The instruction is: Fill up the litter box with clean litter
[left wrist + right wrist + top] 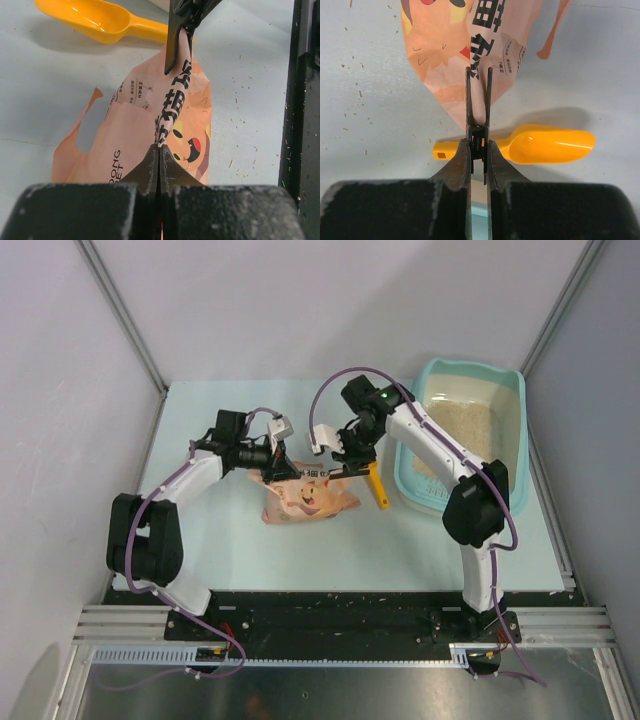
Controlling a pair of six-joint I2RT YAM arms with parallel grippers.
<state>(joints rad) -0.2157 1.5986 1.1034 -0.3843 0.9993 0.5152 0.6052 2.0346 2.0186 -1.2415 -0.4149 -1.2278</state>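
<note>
Left gripper [159, 148] and right gripper [479, 80] each pinched the bag [125, 145] mid-desk [210, 540]; litter box [519, 400] sat far right, holding clean litter [465, 430]. Best plan looked like: lift together, tip over box.

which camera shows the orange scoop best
The right wrist view: the scoop lies almost whole, bowl and handle end, crossed only by the right gripper. The left wrist view cuts its bowl at the top edge; the top view shows it small beside the bag.
</note>
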